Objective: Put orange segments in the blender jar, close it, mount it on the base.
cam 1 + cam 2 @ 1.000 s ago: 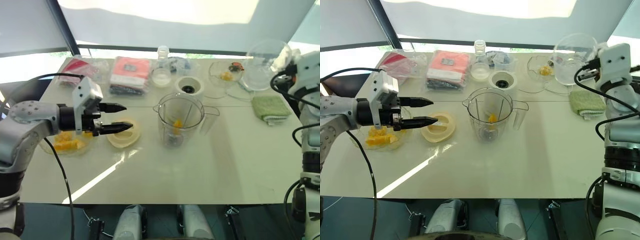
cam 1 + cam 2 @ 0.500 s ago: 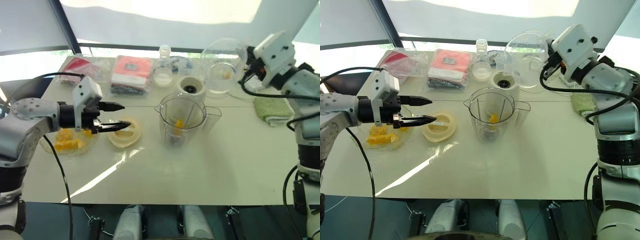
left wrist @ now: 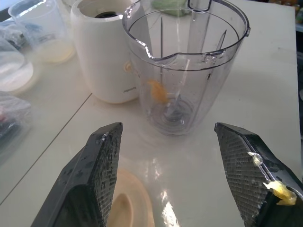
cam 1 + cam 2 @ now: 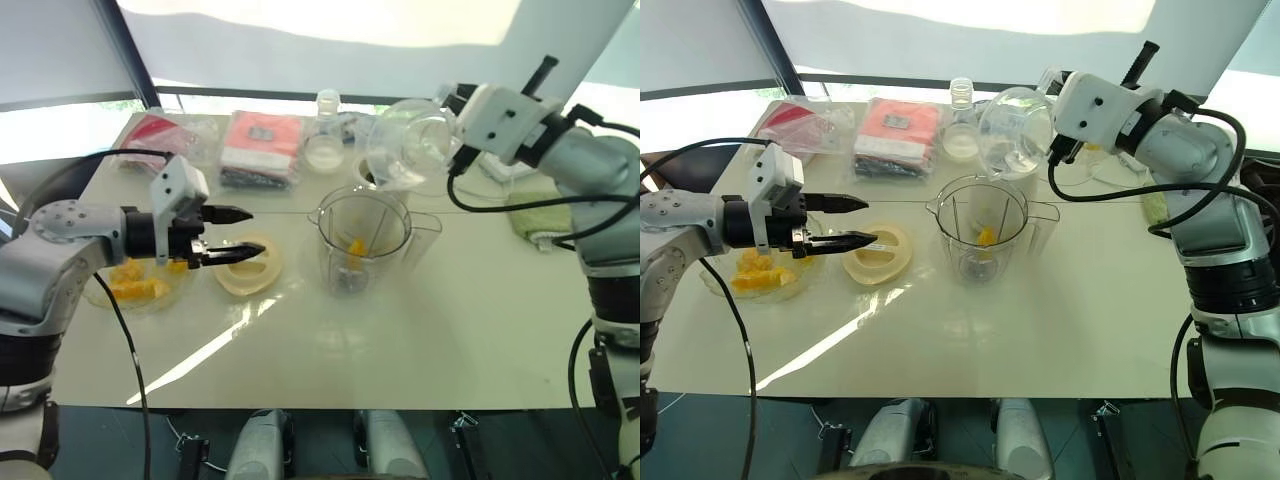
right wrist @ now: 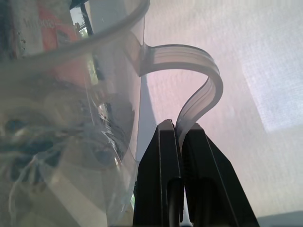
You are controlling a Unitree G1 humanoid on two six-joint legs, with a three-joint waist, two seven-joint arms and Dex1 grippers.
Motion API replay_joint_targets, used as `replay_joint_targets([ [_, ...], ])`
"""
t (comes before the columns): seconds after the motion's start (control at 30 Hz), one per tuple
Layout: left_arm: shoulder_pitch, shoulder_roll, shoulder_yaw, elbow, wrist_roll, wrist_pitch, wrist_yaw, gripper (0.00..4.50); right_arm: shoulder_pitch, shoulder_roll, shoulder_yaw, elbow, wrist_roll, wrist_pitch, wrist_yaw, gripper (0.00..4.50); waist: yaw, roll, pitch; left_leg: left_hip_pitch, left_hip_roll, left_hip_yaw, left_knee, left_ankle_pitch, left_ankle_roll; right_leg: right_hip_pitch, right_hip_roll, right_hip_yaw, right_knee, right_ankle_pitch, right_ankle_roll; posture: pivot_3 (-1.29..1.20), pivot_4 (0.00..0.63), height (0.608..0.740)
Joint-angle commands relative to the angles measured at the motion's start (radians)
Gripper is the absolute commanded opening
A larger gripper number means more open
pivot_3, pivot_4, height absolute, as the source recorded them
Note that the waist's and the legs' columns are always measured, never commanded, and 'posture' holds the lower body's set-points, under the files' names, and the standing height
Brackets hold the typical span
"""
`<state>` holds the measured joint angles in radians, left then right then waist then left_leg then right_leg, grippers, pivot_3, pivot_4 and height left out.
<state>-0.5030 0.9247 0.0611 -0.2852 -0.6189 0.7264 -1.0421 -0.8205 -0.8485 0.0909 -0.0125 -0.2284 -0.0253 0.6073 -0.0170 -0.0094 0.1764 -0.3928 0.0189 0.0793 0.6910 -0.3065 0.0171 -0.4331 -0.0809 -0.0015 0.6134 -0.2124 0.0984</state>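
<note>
Crowding the blender jar (image 4: 360, 240): base (image 3: 106, 56), cream lid (image 4: 247, 265).

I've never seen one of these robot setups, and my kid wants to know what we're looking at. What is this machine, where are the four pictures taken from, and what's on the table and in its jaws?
It is a humanoid robot with two arms. Two pictures come from cameras in its head, looking down over a white table. The other two come from a camera on each wrist, looking along the black jaws.

In the middle of the table stands the blender jar, with orange segments at its bottom. Behind it is the white base. A cream lid lies to the jar's left, beside a dish of fruit pieces. At the back are red packets.

The left gripper hovers open over the lid, holding nothing. The right gripper is shut on the handle of a clear measuring cup, tilted above the jar.
</note>
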Motion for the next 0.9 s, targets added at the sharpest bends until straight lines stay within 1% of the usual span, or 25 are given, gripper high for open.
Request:
replay_joint_targets([
  [0.03,0.001,-0.002,0.017,-0.018,0.006,-0.018,0.004,3.24,-0.061,-0.024,0.006,0.001,-0.065,-0.083,-0.014,0.04,0.000,0.000,0.000,0.000,0.000,0.000,0.000,0.000,0.000,0.000,0.000,0.000,0.000,0.000,0.000,0.00,0.150,0.740],
  [0.43,-0.002,-0.018,0.015,-0.019,0.005,-0.017,0.015,3.24,-0.101,-0.034,0.047,0.087,-0.231,-0.282,-0.046,0.04,-0.001,0.000,0.000,0.000,0.000,0.000,0.000,0.000,0.000,0.000,0.000,0.000,0.000,0.000,0.000,0.00,0.150,0.740],
  [0.77,-0.007,-0.022,0.013,-0.017,0.007,-0.017,0.019,3.24,-0.121,-0.024,0.042,0.126,-0.290,-0.334,-0.080,0.04,-0.001,0.000,0.000,0.000,0.000,0.000,0.000,0.000,-0.001,0.000,0.000,0.000,0.000,0.000,0.000,0.00,0.150,0.740],
  [0.9,-0.008,-0.023,0.014,-0.017,0.006,-0.017,0.020,3.24,-0.145,-0.026,0.041,0.136,-0.334,-0.375,-0.132,0.04,-0.002,0.000,0.000,0.000,0.000,0.000,0.000,0.001,-0.001,0.000,0.000,0.000,0.001,0.000,0.000,0.00,0.150,0.740],
])
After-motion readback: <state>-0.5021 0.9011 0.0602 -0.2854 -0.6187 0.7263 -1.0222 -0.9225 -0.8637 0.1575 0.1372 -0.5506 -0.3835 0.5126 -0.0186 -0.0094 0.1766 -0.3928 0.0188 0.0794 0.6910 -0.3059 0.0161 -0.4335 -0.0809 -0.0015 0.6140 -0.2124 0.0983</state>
